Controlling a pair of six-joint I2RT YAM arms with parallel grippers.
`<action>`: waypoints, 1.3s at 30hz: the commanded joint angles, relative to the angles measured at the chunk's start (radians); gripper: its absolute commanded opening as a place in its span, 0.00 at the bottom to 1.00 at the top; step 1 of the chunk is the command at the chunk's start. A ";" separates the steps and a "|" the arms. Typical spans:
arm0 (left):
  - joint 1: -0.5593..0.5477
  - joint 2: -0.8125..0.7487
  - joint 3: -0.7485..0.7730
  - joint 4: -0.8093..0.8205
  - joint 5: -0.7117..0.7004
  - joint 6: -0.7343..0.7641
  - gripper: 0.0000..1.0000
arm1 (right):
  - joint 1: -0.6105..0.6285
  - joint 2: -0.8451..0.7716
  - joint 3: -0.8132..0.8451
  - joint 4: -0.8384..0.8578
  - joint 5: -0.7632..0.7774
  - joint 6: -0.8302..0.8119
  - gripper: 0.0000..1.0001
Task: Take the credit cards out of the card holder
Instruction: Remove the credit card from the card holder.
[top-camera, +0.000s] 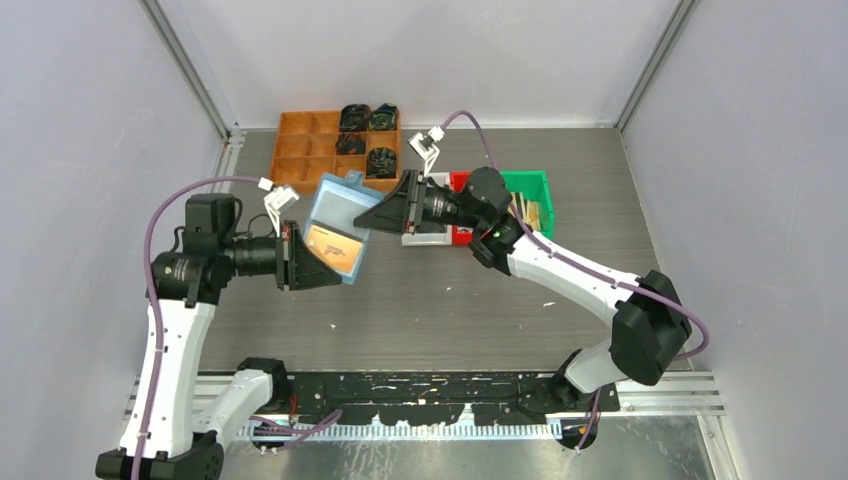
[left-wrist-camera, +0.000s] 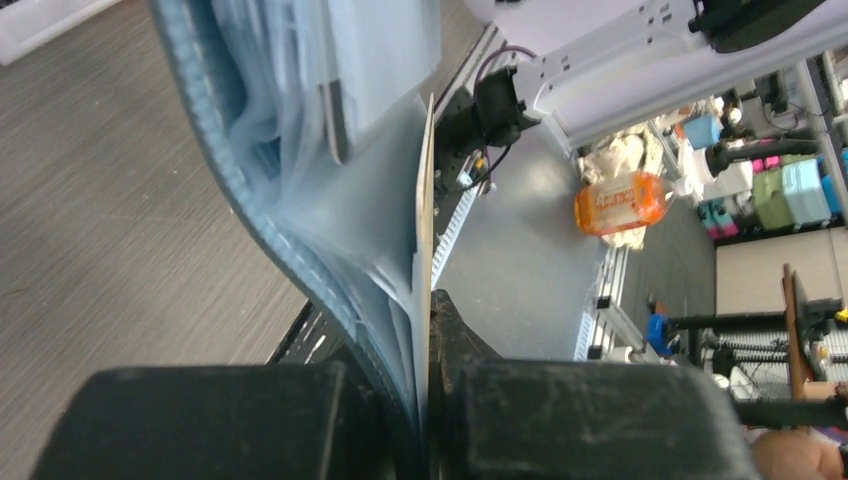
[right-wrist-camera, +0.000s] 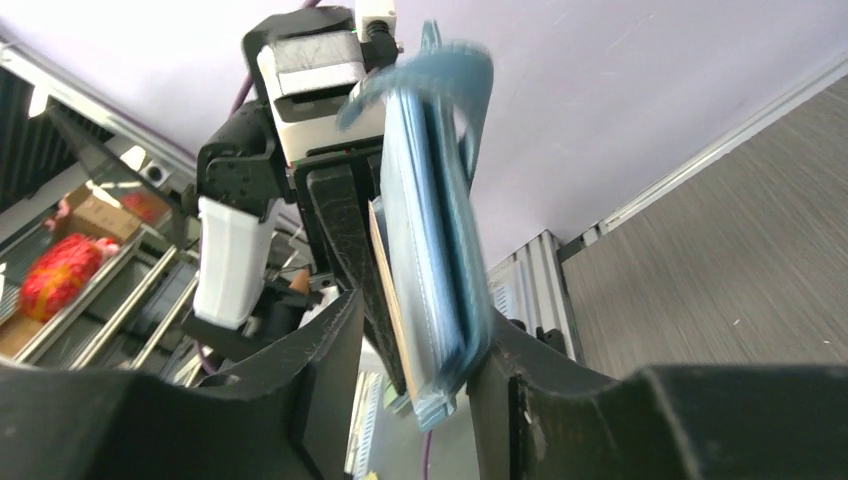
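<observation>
Between clenched left fingers (left-wrist-camera: 200, 425) the card holder (top-camera: 336, 205) may sag and slip, right fingers (right-wrist-camera: 620, 420) released around it.

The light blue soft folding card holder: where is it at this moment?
In the top view the card holder is held above the table, left of centre, by the left end effector, near the orange compartment tray.
</observation>
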 joint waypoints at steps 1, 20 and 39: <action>-0.002 0.069 0.128 -0.303 0.045 0.372 0.00 | -0.034 0.015 0.102 0.045 -0.203 0.053 0.45; -0.004 0.225 0.283 -0.632 -0.066 0.741 0.00 | -0.016 0.020 0.274 -0.492 -0.328 -0.325 0.52; -0.004 0.179 0.270 -0.501 -0.026 0.581 0.38 | 0.024 -0.019 0.144 -0.199 -0.045 -0.180 0.01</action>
